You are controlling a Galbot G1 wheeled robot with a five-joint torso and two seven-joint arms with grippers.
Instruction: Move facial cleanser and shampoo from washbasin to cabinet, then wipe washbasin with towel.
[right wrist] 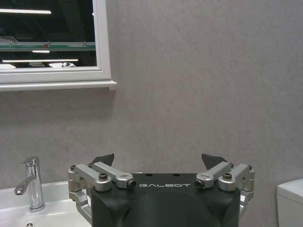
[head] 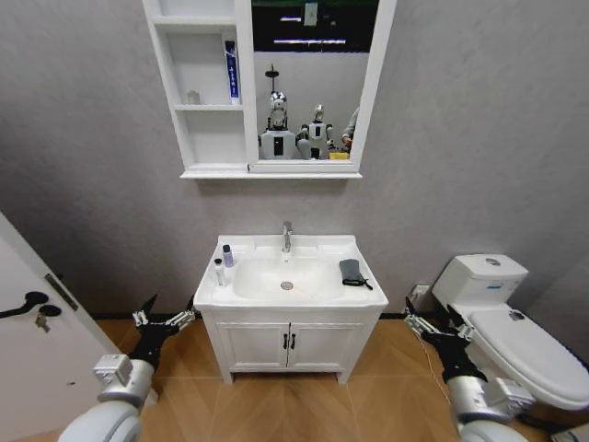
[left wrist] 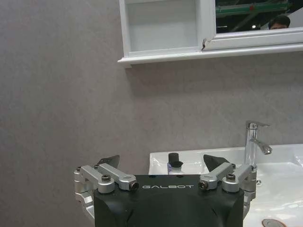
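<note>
Grey textured wall (head: 479, 138), wooden floor (head: 285, 405), white toilet (head: 515, 331), seemingly a door (head: 28, 350).

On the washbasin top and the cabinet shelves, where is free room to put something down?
On the washbasin, the back ledge right of the tap and the front rim are bare. The left rim is crowded by two bottles; the towel takes the right rim. In the cabinet, the bottom shelf looks bare; the middle shelf holds a blue tube.

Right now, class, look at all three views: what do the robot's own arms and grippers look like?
Each arm ends in a silver-grey rounded segment, then a black wrist. The left gripper and right gripper match: black housings lettered GALBOT in white, silver metal linkages with dark bolts, and black wedge-shaped fingertips.
</note>
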